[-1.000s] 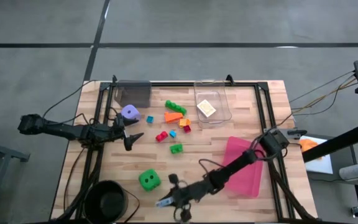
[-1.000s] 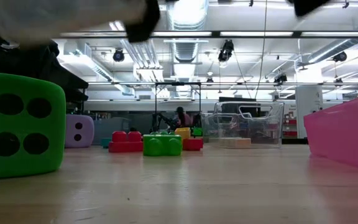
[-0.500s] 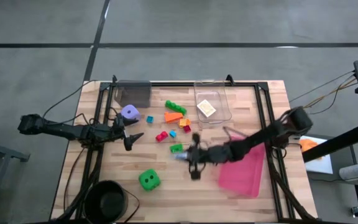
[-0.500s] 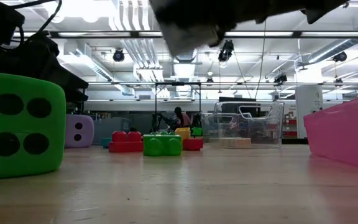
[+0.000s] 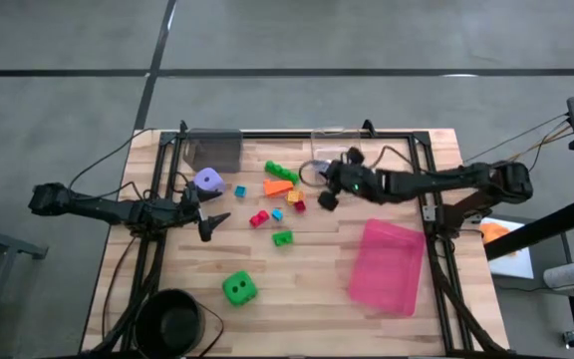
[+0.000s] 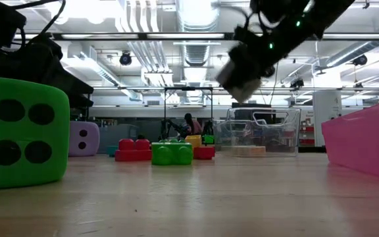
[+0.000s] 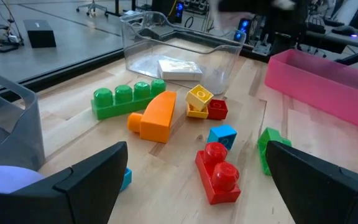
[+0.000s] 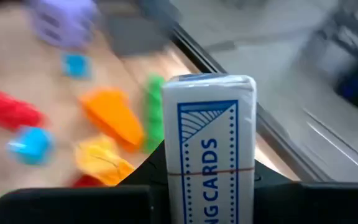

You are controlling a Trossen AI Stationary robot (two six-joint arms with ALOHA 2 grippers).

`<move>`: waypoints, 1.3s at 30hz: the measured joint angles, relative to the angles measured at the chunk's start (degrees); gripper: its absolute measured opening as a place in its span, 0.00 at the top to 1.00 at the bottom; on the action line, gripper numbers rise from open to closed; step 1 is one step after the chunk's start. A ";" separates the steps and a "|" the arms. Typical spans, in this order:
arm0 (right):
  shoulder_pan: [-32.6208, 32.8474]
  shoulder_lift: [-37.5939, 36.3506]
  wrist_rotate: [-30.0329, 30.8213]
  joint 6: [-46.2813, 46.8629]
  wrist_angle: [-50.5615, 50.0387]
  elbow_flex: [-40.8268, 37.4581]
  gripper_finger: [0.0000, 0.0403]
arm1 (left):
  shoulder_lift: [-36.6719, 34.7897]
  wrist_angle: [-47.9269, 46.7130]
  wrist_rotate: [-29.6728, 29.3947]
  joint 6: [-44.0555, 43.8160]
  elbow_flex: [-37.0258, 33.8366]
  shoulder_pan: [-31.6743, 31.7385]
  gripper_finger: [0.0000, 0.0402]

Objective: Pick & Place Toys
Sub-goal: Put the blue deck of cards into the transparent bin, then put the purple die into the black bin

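My right gripper (image 5: 329,196) hangs in the air beside the clear plastic box (image 5: 359,152), shut on a blue-white packet (image 8: 210,143), which also shows in the low view (image 6: 239,76). An orange-white packet (image 5: 332,174) lies flat in the box. Bricks lie on the table's middle: long green (image 5: 280,172), orange (image 5: 278,186), red (image 5: 259,218), small green (image 5: 283,237). The purple die (image 5: 207,180) and green die (image 5: 238,288) rest on the wood. My left gripper (image 5: 212,221) waits open at the left, next to the purple die. My right gripper pinches the blue-white packet between its two fingers, which close on the packet's two broad faces at its lower end (image 8: 173,171). The fingers slant downward from the table's right side. The packet stands up out of the fingers, printed narrow side toward the wrist camera, lifted clear of the table.
A pink tray (image 5: 387,264) sits at the near right. A dark grey bin (image 5: 217,150) stands at the far left, a black round bowl (image 5: 172,321) at the near left corner. Black frame rails (image 5: 429,170) run along the table's sides.
My right gripper has swung from the table's near edge, beside the green die, across the middle toward the far edge and the clear box, rising and tipping from pointing steeply down to a shallower slant. It has stayed shut on the packet, carried clear of the table.
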 joint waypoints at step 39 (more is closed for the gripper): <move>-2.03 4.22 -18.59 -9.68 34.92 -4.81 0.16 | -0.04 6.47 -0.03 10.03 0.00 0.01 0.05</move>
